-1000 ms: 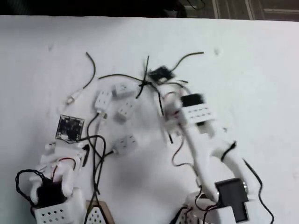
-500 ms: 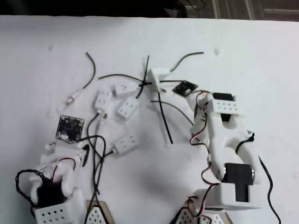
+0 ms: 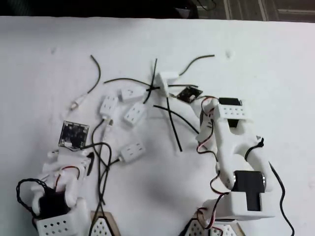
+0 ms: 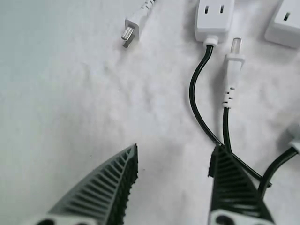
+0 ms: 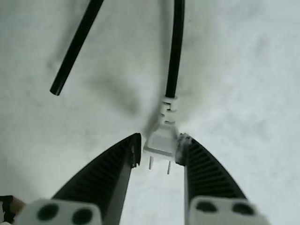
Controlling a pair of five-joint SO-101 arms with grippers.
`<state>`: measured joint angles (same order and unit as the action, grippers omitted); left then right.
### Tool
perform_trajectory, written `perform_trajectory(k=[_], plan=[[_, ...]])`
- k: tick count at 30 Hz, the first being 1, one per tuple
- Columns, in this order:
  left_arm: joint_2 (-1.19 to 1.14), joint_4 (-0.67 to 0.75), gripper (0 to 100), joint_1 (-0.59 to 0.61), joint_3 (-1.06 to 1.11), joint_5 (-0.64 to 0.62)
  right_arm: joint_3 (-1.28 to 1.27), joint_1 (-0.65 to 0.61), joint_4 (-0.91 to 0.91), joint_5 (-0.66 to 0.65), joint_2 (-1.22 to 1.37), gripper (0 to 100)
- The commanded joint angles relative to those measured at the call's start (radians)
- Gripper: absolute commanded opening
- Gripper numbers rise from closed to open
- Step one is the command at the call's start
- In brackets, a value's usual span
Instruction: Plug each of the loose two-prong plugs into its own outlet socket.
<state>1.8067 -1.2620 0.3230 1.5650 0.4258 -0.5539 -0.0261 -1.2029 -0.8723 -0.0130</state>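
Right pincer (image 5: 159, 146) is clenched on a white two-prong plug (image 5: 161, 138), one finger on each side of the body. The prongs face back toward the wrist, and its black cord (image 5: 176, 51) runs away over the counter (image 5: 243, 70). In the high view the right arm (image 3: 231, 142) stands at 4 o'clock of centre with its tip between 3 and 4 o'clock. A white outlet socket (image 3: 167, 81) lies well off from that tip, at its 11 o'clock. The other sockets (image 3: 135, 113) are spread from 8 to 10 o'clock of centre. The left arm (image 3: 56, 196) is parked at 7 o'clock. Left pincer (image 4: 176, 149) is released and holds nothing, low over the counter, with a loose plug (image 4: 131, 26) and a second loose plug (image 4: 233, 56) ahead of it, the latter beside a corded socket (image 4: 213, 16). Step in hand, as I judge it: one plug is grasped but not yet inserted. The next move calls for getting the prongs to face a socket's slots. That looks awkward with the prongs pointing into the grip, so a regrasp seems likely. The socket would probably need bracing so it doesn't slide.
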Motion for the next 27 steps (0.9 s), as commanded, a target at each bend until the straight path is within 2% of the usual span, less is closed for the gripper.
perform_trajectory(k=[1,10,20,27], plan=[[0.008,-0.005,25,0.01,-0.005,0.0,0.029,-0.022,-0.054,-0.006,-0.004,12.5],[0.008,-0.006,25,0.01,-0.005,0.0,0.235,-0.008,-0.183,-0.006,0.03,12.6],[0.008,-0.006,25,0.01,-0.005,0.002,0.385,0.102,-0.197,-0.005,0.292,12.6],[0.008,-0.006,25,0.01,-0.005,0.002,0.404,0.07,-0.332,-0.003,0.312,12.6]])
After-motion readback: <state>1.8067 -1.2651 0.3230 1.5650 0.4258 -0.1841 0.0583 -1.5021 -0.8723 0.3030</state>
